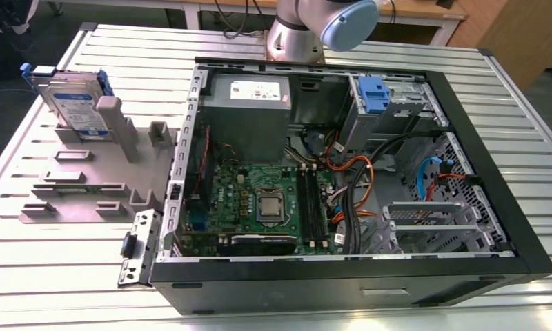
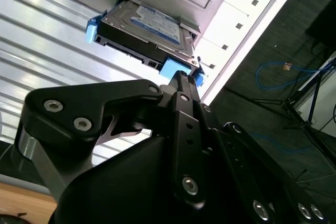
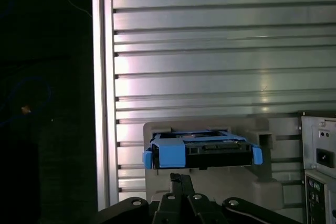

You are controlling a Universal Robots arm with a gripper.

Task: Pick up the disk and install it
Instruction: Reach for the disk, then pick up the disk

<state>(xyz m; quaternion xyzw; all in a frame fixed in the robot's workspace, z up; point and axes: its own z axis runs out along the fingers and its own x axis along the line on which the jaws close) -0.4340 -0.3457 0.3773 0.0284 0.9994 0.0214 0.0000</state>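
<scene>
Second wrist view: disk [image 2: 147, 27] stands just beyond the fingers [image 2: 181, 88].

print on disk [image 2: 149, 27] illegible, no readable signs

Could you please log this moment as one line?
gripper: shut, empty, close to disk | disk: standing in grey holder, outside open computer case | install: not done

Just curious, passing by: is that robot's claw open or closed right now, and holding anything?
Gripper: closed, holding nothing, just short of the disk.
</scene>
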